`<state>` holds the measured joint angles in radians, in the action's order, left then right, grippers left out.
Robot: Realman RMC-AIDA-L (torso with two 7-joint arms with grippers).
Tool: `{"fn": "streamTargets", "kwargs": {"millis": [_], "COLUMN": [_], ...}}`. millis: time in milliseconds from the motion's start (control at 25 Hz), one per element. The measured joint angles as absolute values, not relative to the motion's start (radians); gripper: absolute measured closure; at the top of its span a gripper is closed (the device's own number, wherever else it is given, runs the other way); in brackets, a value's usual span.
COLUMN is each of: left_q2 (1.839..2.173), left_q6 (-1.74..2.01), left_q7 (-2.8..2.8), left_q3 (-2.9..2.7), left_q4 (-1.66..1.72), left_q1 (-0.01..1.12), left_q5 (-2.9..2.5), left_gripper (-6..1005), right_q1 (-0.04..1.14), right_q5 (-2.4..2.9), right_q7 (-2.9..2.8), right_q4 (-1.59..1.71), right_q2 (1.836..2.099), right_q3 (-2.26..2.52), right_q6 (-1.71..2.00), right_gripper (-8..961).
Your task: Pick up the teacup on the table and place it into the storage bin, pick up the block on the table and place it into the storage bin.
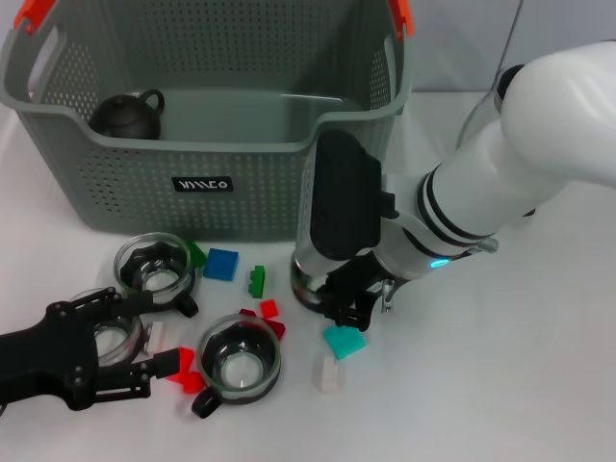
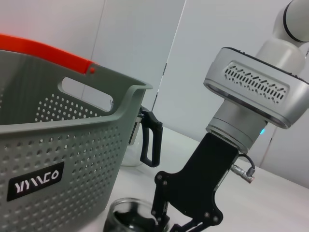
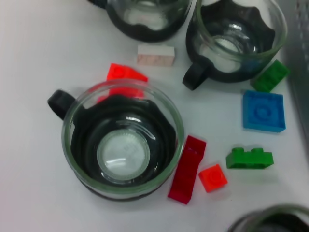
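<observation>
Though perforated grey plastic, storage bin (image 1: 241,192) rigid.

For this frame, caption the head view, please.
Right gripper low among teacups and blocks before the storage bin; left gripper nearby.

the right arm's black gripper (image 1: 348,310) blocks most of one glass teacup (image 1: 306,279), and its fingertips are hidden too.

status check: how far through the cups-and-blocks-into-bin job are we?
Early. The storage bin holds only a dark teapot; no cup or block shows inside. Right gripper is low at a teacup by the bin's front. Left gripper sits among the teacups and blocks left on the table.
</observation>
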<state>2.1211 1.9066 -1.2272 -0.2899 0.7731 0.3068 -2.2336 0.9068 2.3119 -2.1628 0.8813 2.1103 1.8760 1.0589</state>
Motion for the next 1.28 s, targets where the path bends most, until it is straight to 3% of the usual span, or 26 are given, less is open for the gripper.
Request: {"fn": "streamTargets", "kwargs": {"millis": [400, 600, 840, 1000, 1040, 1080, 1280], "left_q2": [2.122, 2.122, 2.122, 2.122, 2.123, 2.123, 2.124], "left_q6": [1.907, 1.907, 1.908, 1.908, 1.907, 1.907, 1.907], "left_q7": [-1.232, -1.233, -1.235, -1.235, -1.235, -1.235, -1.236], "left_q3": [-0.290, -0.288, -0.280, -0.277, -0.277, -0.277, -0.272], "left_q4": [0.773, 0.773, 0.768, 0.759, 0.757, 0.756, 0.749], "left_q1": [0.305, 0.305, 0.311, 0.316, 0.316, 0.316, 0.319], "left_q5": [-2.233, -2.233, -2.231, -2.230, -2.230, -2.229, -2.222], "left_gripper": [82, 80, 80, 80, 80, 81, 81], "right_q1": [0.820, 0.794, 0.787, 0.871, 0.952, 0.952, 1.193], "right_q5": [2.198, 1.993, 1.745, 1.803, 1.883, 1.883, 2.036], "right_q7": [-2.046, -1.974, -2.013, -2.137, -2.185, -2.185, -2.204], "right_q4": [1.096, 1.230, 1.300, 1.251, 1.166, 1.166, 0.818], "right_q2": [2.100, 2.097, 2.100, 2.097, 2.095, 2.095, 2.096], "right_q3": [1.541, 1.155, 1.073, 1.151, 1.163, 1.163, 1.164], "right_q6": [1.427, 1.733, 1.599, 1.289, 1.171, 1.171, 0.946], "right_gripper": [896, 896, 896, 896, 896, 896, 897]}}
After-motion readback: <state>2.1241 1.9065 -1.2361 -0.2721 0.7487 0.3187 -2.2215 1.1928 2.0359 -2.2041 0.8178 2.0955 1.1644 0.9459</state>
